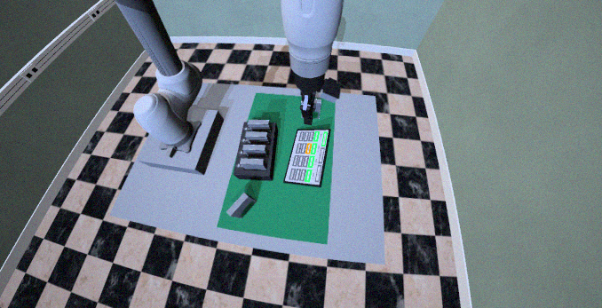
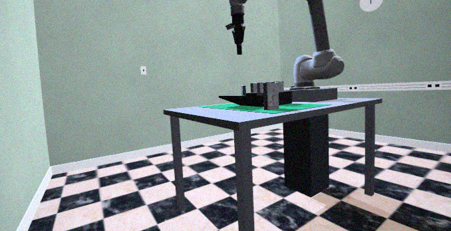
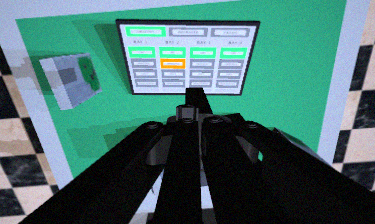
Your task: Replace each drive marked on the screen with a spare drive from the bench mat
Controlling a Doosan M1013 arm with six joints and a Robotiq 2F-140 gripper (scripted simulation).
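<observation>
While the gripper [image 1: 307,122] [image 2: 239,54] [image 3: 193,101] hung clenched, empty, a boxy drive [image 1: 241,205] [image 2: 271,96] stood on the mat [image 1: 284,222] [image 2: 289,110] [image 3: 289,65] near the dock [image 1: 254,175] [image 2: 285,97] — likely rigid, lightish; best pinched across its narrow sides, up high.

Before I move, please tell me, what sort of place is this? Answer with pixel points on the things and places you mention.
Probably a test room for robots: an arm [image 1: 311,18] [image 2: 317,23] on a bench [image 1: 355,182] [image 2: 206,113], a dock [image 1: 272,164] [image 2: 285,97] holding drives, and a status screen [image 1: 306,157] [image 3: 188,57].

Smooth pale-grey arm [image 1: 312,18] [image 2: 319,23], black gripper [image 1: 307,113] [image 2: 239,50] [image 3: 193,101].
</observation>
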